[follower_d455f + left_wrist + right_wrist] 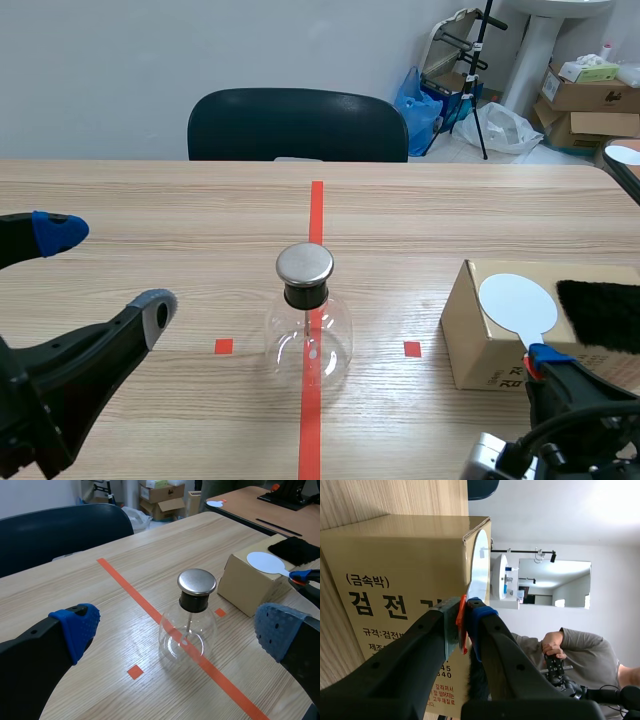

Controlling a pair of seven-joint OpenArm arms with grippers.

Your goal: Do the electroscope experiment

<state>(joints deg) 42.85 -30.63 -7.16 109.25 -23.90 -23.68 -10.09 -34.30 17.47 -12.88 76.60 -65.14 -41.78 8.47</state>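
Left gripper (108,270) gapes wide near the round glass flask (310,335), metal-capped. Right gripper (464,622) pinches the flat white paddle (517,302) by its orange handle.

Facing up the bench (150,200) from centre front; sharing the flask (308,325) from left wrist; tight against the box (395,555) from right wrist.

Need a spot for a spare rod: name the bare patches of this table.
Free: between flask and cardboard box, and the far table behind both. Crowded: the box top, holding white disc and black cloth.
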